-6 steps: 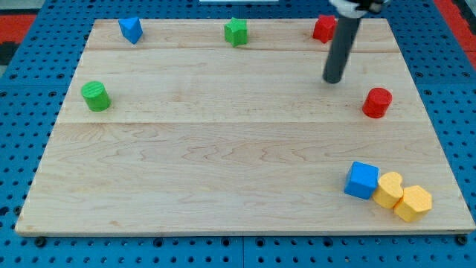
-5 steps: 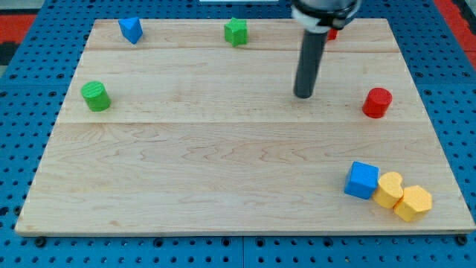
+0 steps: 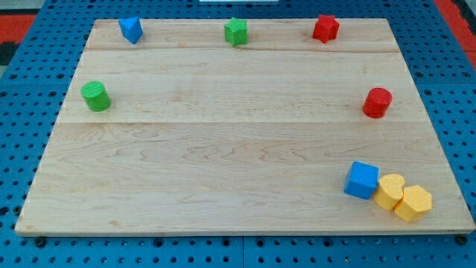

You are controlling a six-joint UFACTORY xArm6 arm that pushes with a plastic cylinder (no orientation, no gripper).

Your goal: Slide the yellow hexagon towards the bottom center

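The yellow hexagon lies at the bottom right corner of the wooden board. It touches a second yellow block, heart-like in shape, on its upper left. A blue cube touches that second yellow block on its left. The rod and my tip do not show in the view.
A red cylinder stands at the right. A red star-like block, a green star-like block and a blue block sit along the top edge. A green cylinder stands at the left.
The rod moved left from the upper right, then left the view entirely. No block has moved.
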